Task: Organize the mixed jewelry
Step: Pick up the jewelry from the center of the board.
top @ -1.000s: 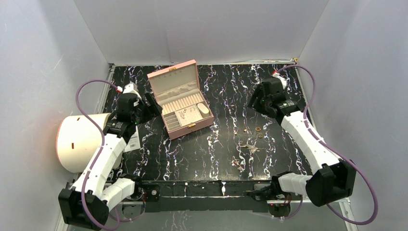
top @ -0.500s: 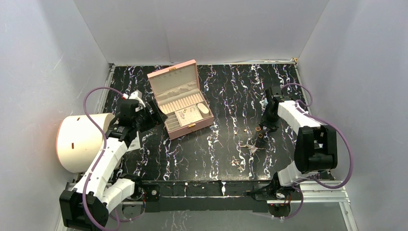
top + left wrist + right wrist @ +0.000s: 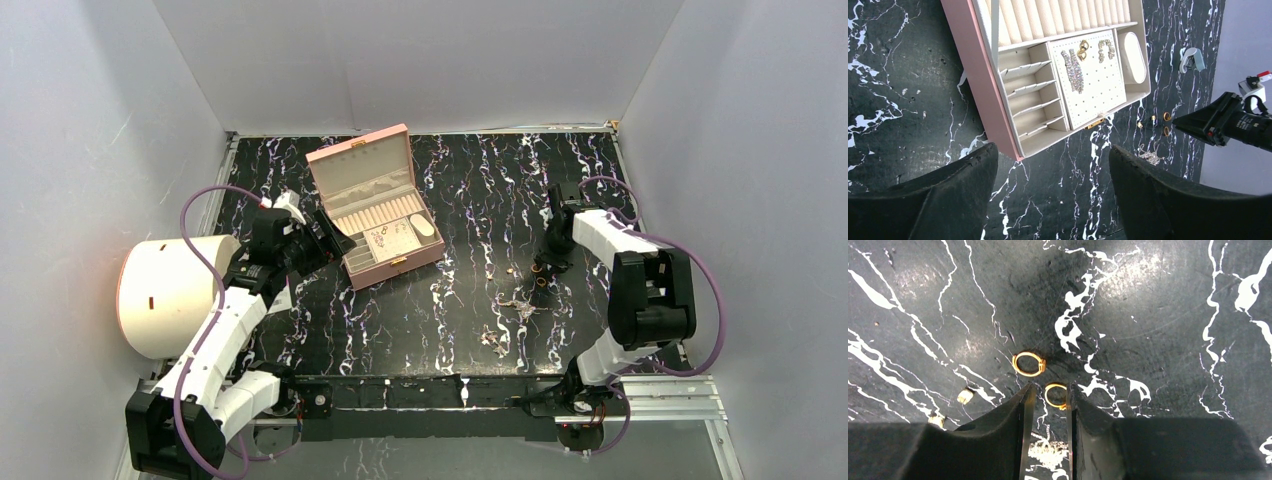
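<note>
Straddling gold ring (image 3: 1055,385); right gripper (image 3: 1049,389)

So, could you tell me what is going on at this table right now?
Two robot arms appear to be sorting loose jewelry into an open pink box. The right gripper is down at the table, its jaws close on either side of one gold ring, though not clearly clamped. A second ring lies just beyond. The left gripper hovers open and empty beside the box. Chain pieces lie loose nearby.

Pink box (image 3: 979,85) just before left jaws
</note>
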Controlling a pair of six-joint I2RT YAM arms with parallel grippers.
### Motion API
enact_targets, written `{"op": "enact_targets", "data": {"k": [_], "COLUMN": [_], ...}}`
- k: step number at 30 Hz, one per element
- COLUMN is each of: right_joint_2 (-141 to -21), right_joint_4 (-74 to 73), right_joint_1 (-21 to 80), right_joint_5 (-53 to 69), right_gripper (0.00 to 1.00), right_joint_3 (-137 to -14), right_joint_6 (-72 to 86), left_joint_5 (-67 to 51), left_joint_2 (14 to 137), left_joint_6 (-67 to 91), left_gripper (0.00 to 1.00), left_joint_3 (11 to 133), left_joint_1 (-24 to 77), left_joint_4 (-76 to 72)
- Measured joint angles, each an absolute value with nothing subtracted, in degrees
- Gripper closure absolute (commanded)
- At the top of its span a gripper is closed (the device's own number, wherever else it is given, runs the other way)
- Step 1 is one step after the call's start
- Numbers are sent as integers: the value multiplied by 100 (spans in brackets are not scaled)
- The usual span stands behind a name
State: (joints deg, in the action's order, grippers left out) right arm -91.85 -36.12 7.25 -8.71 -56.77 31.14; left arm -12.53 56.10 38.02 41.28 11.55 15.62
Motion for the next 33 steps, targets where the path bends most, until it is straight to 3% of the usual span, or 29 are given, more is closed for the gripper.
{"op": "enact_targets", "data": {"k": [7,25,33], "right_joint_2": [-9373,-9531,-9397], "right_joint_4": [-3413,-3256,-3232], "right_joint_1": [725,725,725], "right_joint_5": [-888,-950,-379], "right_gripper": [65,89,91], "right_joint_3": [-5638,-5638,-5616], "right_joint_6": [3155,3183,3249], "left_joint_5": [-1247,-1177,-1476], "left_joint_2": [5627,5712,6012], "left_joint_6": [3966,4167,4412], "left_gripper": [21,22,23], "left_joint_3": [4128,4128,4230], "left_joint_1": [1155,1173,1640], "left_joint_4": [1553,1555,1304]}}
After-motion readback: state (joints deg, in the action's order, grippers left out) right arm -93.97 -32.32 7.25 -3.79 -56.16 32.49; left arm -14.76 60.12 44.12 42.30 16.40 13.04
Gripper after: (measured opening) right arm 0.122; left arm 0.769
